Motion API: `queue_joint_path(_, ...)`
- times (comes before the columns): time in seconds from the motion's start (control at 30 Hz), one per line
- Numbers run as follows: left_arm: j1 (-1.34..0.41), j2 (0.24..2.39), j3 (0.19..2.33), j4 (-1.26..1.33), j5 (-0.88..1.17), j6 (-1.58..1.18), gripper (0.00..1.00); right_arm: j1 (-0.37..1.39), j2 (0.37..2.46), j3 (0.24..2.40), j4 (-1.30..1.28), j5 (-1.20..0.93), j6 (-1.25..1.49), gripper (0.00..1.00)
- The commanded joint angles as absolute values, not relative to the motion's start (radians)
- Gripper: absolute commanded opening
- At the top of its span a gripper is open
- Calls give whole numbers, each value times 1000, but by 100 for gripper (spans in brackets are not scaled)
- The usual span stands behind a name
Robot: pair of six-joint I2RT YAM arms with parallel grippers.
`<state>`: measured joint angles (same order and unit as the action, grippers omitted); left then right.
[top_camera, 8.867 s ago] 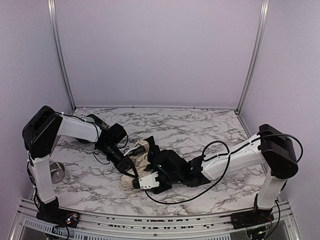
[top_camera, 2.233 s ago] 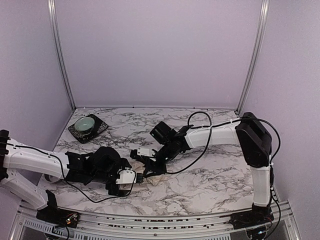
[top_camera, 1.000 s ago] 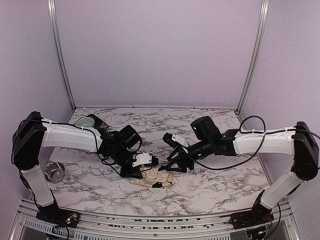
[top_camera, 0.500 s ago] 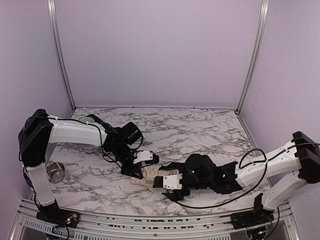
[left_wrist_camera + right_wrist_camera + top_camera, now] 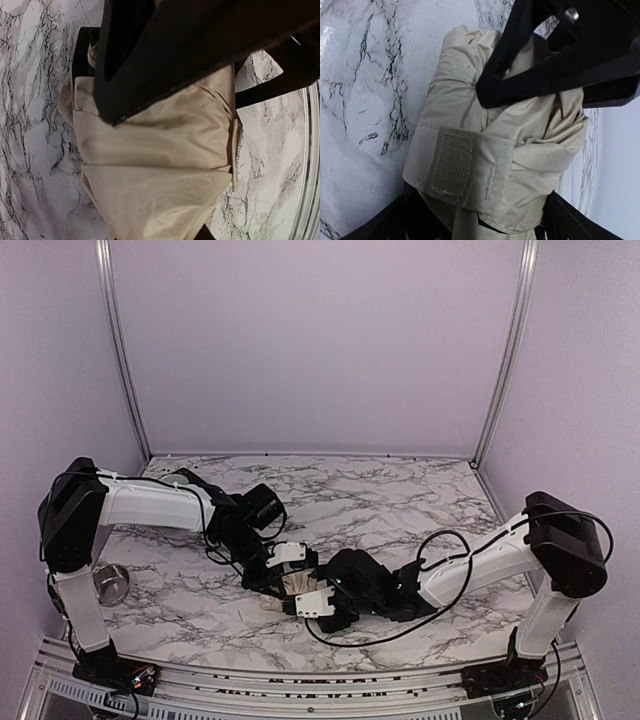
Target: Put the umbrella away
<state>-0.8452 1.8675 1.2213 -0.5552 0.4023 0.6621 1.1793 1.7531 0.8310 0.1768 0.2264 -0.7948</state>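
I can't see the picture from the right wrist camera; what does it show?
A bundled cream-beige umbrella lies on a marble table, its strap showing a fastening patch. The right tool stands open, a black finger at either side; the left tool clamps the umbrella's far end.

- The umbrella (image 5: 296,586), cream fabric, lies low and left of centre on the marble table (image 5: 400,500).
- The left gripper (image 5: 278,575) meets it from the upper left, the right gripper (image 5: 297,602) from the lower right.
- A steel bowl (image 5: 110,583) sits far left.
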Motion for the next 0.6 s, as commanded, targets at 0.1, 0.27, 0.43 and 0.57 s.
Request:
queue_joint_path(0.1,-849,1927,1172,-715,415,697,25,1117,1823,917,1,197,-791,81)
queue_joint_path(0.27,-847,1924,1169,-715,422,716,25,1105,1880,965,-107,151,-791,72)
queue_joint_path(0.43,-847,1919,1164,-715,422,725,26,1096,1942,1017,-206,115,-758,57)
queue_joint_path(0.57,-845,1906,1161,-693,405,719,51,1089,1956,1035,-250,80,-749,39)
